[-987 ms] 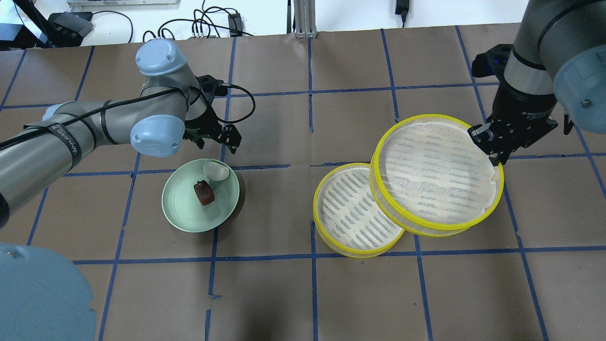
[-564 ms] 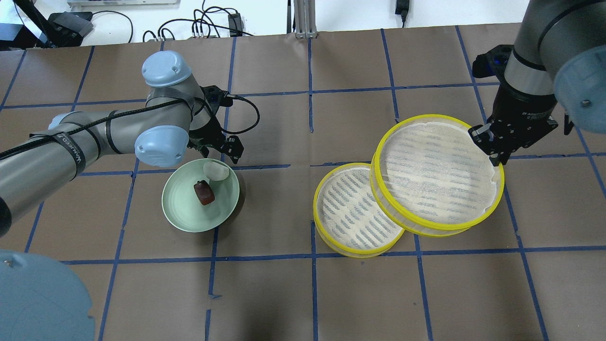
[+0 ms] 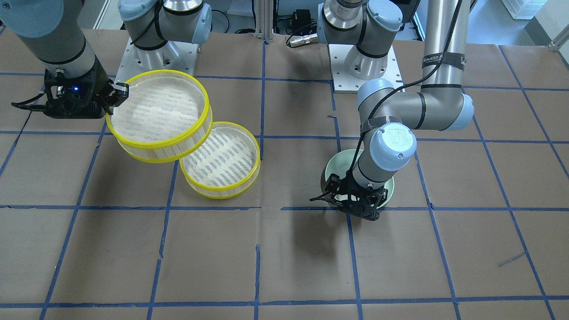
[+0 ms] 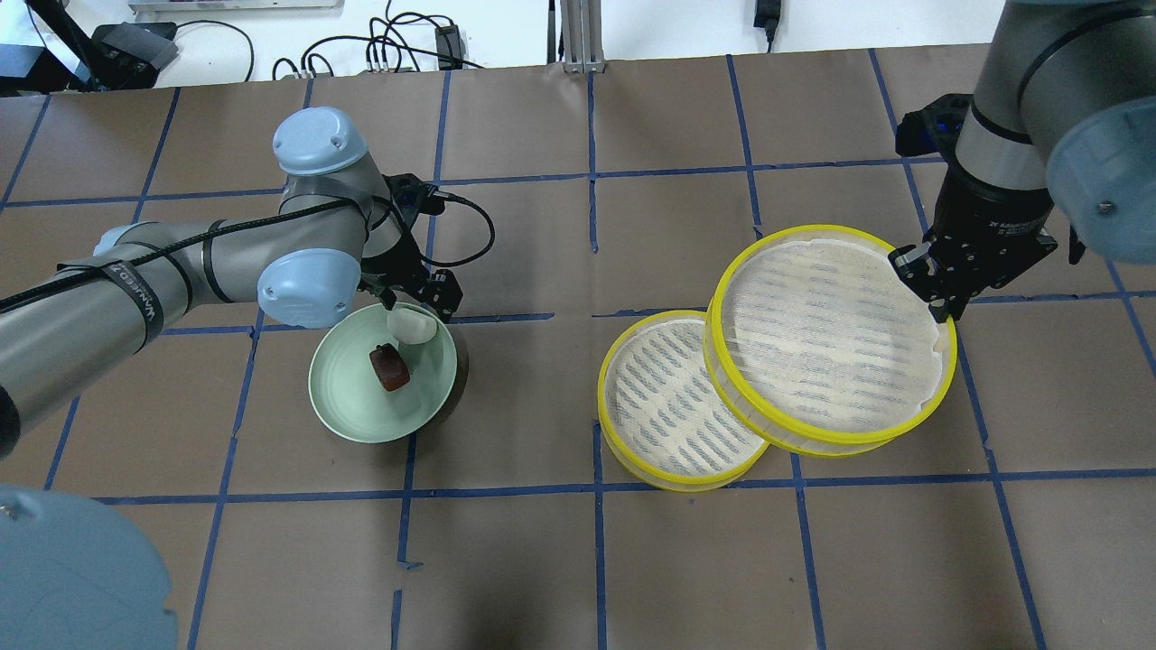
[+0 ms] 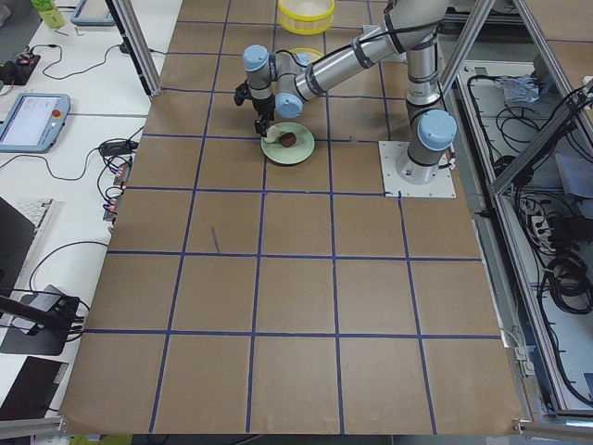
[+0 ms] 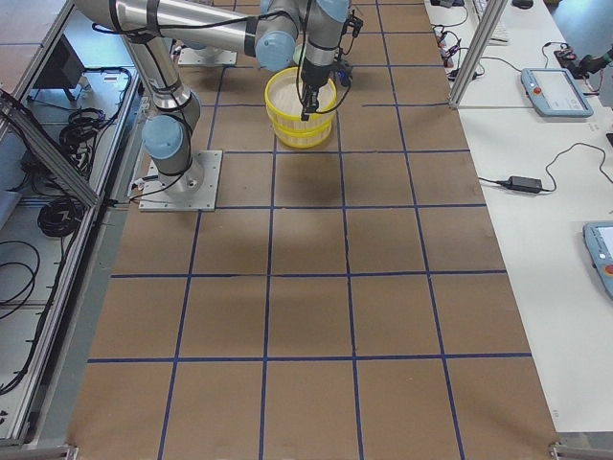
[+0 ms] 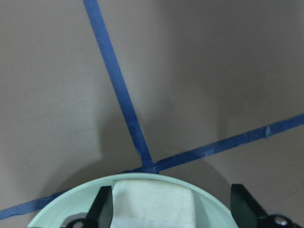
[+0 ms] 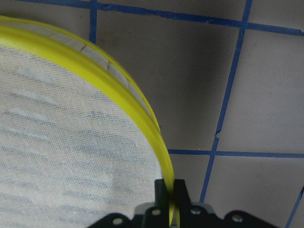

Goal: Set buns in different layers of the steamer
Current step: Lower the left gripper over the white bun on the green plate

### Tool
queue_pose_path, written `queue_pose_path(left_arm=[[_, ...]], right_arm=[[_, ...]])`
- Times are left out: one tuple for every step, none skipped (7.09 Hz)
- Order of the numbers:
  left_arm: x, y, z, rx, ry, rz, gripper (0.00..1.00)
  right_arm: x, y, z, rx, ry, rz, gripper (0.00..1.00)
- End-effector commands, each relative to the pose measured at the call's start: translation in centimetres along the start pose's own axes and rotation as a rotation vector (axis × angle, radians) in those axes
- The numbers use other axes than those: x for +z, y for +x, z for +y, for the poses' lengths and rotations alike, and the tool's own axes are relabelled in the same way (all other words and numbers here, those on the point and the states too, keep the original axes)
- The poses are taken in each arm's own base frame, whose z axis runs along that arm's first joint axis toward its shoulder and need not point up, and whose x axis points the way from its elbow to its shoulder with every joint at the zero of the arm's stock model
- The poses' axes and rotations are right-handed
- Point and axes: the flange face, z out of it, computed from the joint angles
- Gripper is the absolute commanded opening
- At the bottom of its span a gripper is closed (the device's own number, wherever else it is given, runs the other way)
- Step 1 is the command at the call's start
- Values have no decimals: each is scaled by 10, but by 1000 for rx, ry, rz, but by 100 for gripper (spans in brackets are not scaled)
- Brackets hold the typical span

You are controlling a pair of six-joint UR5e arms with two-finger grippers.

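The white bun [image 4: 411,323] and the reddish-brown bun [image 4: 389,367] lie on a pale green plate [image 4: 348,406]. My left gripper [image 4: 426,291] is open at the plate's far edge. In the left wrist view its fingers [image 7: 102,209] straddle the white bun [image 7: 154,203] without touching it. My right gripper [image 4: 935,284] is shut on the yellow rim of the upper steamer layer [image 4: 831,334] and holds it tilted, overlapping the lower steamer layer [image 4: 664,406]. The right wrist view shows the rim [image 8: 142,109] pinched between the jaws. Both layers have bare floors.
The table is brown paper with a blue tape grid [image 4: 591,181]. Cables [image 4: 388,50] lie past the far edge. In the front-facing view the left arm's wrist covers most of the plate [image 3: 331,168], and the two layers [image 3: 222,160] sit to its left.
My left gripper has moved nearer and down to the plate's far edge, over the white bun. My right gripper and the held layer have hardly moved.
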Motion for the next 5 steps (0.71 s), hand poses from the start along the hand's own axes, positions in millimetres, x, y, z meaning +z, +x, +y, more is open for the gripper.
queue_pose_path(left_arm=[[-2, -3, -1, 4, 0, -17, 89], [-1, -3, -1, 4, -1, -16, 89], [1, -3, 0, 4, -8, -16, 89], [2, -3, 1, 4, -9, -15, 89], [4, -2, 2, 4, -14, -16, 88]], right_arm=[[3, -1, 0, 0, -4, -1, 3], [3, -1, 0, -2, -5, -1, 3], [3, -1, 0, 0, -5, -1, 3], [3, 1, 0, 1, -4, -1, 3], [3, 1, 0, 3, -4, -1, 3]])
